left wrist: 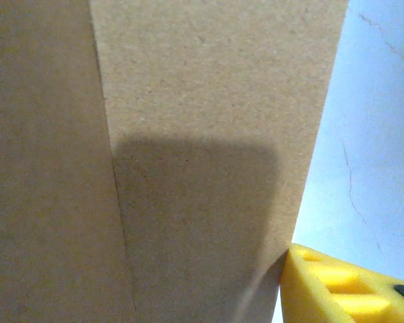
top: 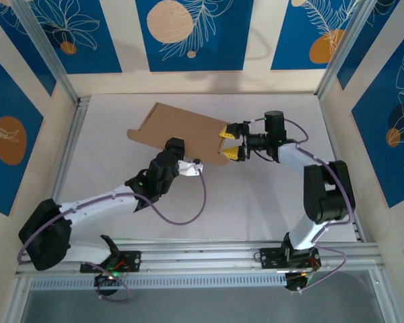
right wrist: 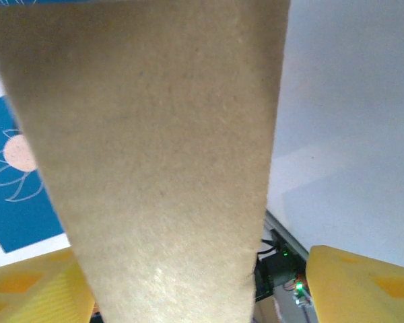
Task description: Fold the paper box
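The box (top: pixel 182 128), a brown cardboard sheet with a crease, is up in the air over the far half of the white table (top: pixel 256 202), at about 12 o'clock from the table's middle. Its long side is running from 10 o'clock to 4 o'clock.

The left gripper (top: pixel 174 145) is reaching in from 7 o'clock and meeting the box's near edge at about 6 o'clock. In the left wrist view, the box (left wrist: pixel 209 134) is standing close in front of the camera. One yellow finger (left wrist: pixel 337 289) is touching its edge at lower right. I cannot tell whether these jaws are spread or pinching the cardboard.

The right gripper (top: pixel 229 142) is coming in from 3 o'clock, its jaws standing spread with the box's right edge between them. In the right wrist view, the cardboard (right wrist: pixel 155 168) is passing between the two yellow fingers (right wrist: pixel 363 282). A clear gap is showing beside the right-hand one, so nothing is being pinched there.
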You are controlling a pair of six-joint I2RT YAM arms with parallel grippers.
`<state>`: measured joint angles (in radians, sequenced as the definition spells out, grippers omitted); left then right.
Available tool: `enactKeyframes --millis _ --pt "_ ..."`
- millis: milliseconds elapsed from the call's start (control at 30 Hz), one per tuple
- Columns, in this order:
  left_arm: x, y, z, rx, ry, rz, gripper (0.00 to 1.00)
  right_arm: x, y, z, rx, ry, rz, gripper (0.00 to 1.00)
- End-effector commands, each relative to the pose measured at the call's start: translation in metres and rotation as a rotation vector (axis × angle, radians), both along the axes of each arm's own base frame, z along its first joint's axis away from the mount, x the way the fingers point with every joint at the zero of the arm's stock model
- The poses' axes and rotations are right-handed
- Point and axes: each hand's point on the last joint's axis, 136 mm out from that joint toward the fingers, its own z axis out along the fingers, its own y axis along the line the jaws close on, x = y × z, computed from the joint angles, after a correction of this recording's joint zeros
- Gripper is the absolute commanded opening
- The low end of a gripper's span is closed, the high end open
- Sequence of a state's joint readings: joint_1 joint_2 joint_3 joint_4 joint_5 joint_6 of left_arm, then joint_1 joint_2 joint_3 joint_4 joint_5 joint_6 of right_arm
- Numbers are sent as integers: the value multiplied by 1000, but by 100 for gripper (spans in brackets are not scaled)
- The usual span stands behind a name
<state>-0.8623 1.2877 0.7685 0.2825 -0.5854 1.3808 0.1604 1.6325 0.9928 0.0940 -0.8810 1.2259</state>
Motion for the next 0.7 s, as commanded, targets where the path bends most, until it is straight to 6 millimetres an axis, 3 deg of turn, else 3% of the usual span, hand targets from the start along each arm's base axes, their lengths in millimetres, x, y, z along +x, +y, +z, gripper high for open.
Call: enactKeyframes --millis 0,133,267,433,667 --pt "-16 6 21 -35 108 24 52 -13 -25 14 -180 -64 -80 83" --pt "-35 13 23 -32 307 62 53 -21 -60 34 -412 -199 -203 83" --pt "-54 19 26 10 476 116 54 -36 -82 72 -566 -387 -268 79" --pt "-76 17 24 46 705 188 55 -69 -77 124 -593 -634 -209 72" --pt "-95 -7 -4 75 942 189 55 -114 -56 140 -674 -922 -27 66"
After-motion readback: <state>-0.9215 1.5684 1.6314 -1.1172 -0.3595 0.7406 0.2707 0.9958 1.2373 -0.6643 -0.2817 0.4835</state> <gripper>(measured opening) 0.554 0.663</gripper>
